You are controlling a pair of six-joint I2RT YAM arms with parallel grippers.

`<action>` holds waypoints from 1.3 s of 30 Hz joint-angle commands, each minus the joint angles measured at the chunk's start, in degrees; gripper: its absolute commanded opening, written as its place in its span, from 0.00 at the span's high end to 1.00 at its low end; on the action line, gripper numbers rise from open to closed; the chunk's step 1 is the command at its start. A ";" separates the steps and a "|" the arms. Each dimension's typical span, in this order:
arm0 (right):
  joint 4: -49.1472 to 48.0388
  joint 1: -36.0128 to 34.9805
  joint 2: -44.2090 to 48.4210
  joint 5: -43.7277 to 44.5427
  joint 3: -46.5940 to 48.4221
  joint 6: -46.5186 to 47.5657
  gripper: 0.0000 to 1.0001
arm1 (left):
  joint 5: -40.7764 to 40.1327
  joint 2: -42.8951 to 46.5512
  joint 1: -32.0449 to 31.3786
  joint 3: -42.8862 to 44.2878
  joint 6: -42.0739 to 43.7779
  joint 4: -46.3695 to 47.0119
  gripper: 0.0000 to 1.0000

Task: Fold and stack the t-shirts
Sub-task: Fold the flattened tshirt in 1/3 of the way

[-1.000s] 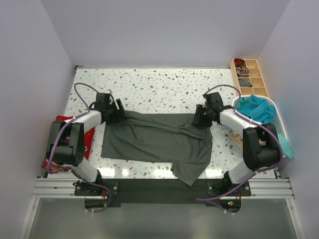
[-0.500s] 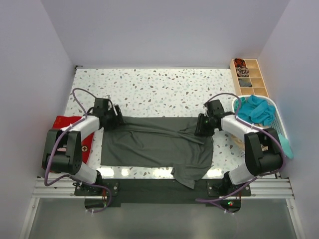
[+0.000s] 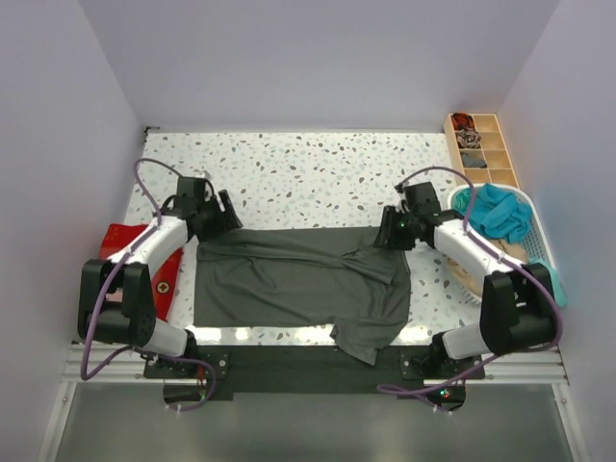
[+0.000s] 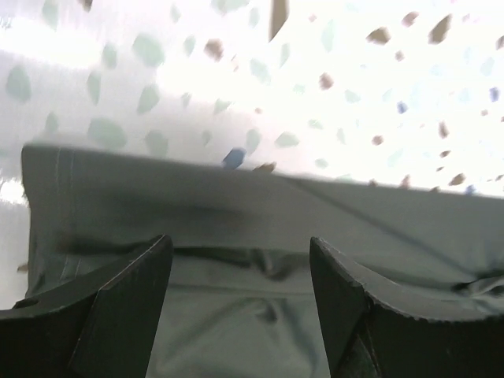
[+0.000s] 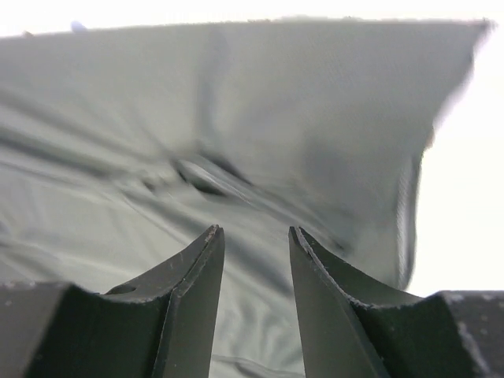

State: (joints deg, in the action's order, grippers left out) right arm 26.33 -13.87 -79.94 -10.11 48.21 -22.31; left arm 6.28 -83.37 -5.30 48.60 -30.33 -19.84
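Note:
The dark grey-green t-shirt [image 3: 289, 279] lies spread across the middle of the table, its far edge straight and one flap hanging toward the near edge. My left gripper [image 3: 227, 214] is open and empty just beyond the shirt's far-left corner; the left wrist view shows the gripper [image 4: 239, 240] over the cloth [image 4: 236, 213]. My right gripper [image 3: 389, 231] is open and empty over the far-right corner; the right wrist view shows the gripper [image 5: 254, 229] above the cloth [image 5: 315, 118]. A red shirt [image 3: 125, 239] lies under my left arm. A teal shirt [image 3: 496, 210] fills the basket.
A white plastic basket [image 3: 537, 245] stands at the right edge with tan cloth [image 3: 464, 275] beside it. A wooden compartment tray [image 3: 483, 149] with small items sits at the back right. Walls close in the table on three sides.
Both grippers held the shirt's far corners and drew them toward me, then opened and let go. They have backed off slightly toward the far side; the shirt's far edge now lies flat.

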 commanded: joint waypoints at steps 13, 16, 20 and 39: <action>-12.17 -15.74 -23.05 -15.47 20.78 -0.19 0.57 | 8.83 -0.22 -2.08 -1.04 -1.75 9.20 0.26; -14.19 -17.59 -26.39 -16.08 22.97 -1.33 0.57 | 8.92 1.19 -3.49 -2.98 -2.28 9.90 0.26; -14.99 -19.35 -30.43 -17.48 26.58 -1.52 0.56 | 9.01 2.34 -4.98 -4.74 -2.98 11.04 0.26; -11.83 -21.38 -43.89 -16.09 38.10 -1.34 0.57 | 9.45 -2.84 -7.53 -9.57 -4.39 15.61 0.26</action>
State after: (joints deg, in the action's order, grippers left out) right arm 13.93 -34.72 -122.58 -26.76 84.27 -23.35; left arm 14.81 -84.97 -12.01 40.53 -33.67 -7.35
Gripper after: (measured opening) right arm 0.432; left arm 0.740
